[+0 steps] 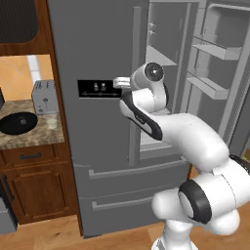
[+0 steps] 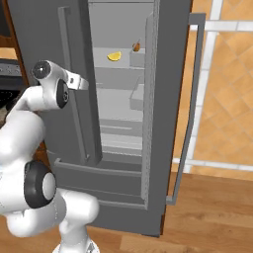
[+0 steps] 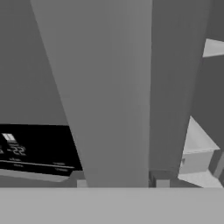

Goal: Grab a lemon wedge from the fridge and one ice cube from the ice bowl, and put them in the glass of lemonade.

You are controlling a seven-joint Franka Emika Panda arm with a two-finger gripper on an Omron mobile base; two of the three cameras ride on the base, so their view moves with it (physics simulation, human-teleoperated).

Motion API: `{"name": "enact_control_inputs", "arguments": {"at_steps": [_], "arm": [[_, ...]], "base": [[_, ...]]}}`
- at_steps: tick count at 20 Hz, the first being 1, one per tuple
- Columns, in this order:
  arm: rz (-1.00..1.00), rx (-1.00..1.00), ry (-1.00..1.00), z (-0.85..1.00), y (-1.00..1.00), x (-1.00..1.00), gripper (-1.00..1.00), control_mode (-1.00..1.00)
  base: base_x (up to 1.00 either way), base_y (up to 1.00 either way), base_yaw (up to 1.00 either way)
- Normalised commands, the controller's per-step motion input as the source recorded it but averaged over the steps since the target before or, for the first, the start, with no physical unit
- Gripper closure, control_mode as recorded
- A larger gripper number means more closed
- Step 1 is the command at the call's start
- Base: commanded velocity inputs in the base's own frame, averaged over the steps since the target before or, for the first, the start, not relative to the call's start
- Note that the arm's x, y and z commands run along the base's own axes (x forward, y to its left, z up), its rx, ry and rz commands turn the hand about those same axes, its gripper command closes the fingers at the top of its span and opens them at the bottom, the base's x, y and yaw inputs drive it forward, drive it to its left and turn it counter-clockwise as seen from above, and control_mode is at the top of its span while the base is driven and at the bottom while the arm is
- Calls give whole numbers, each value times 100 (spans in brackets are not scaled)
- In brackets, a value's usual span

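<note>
Your tiny bright yellow lemon wedge [image 2: 114, 56] lies on an upper shelf inside the tall grey steel fridge [image 1: 97, 146], whose right door stands open. It looks light, soft and probably slippery, so pinch it gently across its flat cut faces. Your end effector [image 2: 79, 82] sits close to the closed left door's edge, near the black dispenser panel [image 1: 99, 88]; I cannot tell whether its fingers are apart or together.

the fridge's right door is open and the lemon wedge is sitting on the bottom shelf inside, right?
Not quite. The fridge does have its right door open, but the lemon wedge sits on an upper shelf, not the bottom one. The right base view shows it.
</note>
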Motion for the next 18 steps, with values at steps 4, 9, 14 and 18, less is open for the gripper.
{"name": "enact_control_inputs", "arguments": {"at_steps": [4,9,14,18], "arm": [[0,1,0,0,64,-100,100,-100],[0,1,0,0,77,-100,100,-100],[0,0,0,3,77,-94,100,-100],[0,-3,0,20,48,-64,-100,-100]], "base": [[0,0,0],[0,0,0],[0,0,0],[0,0,0]]}}
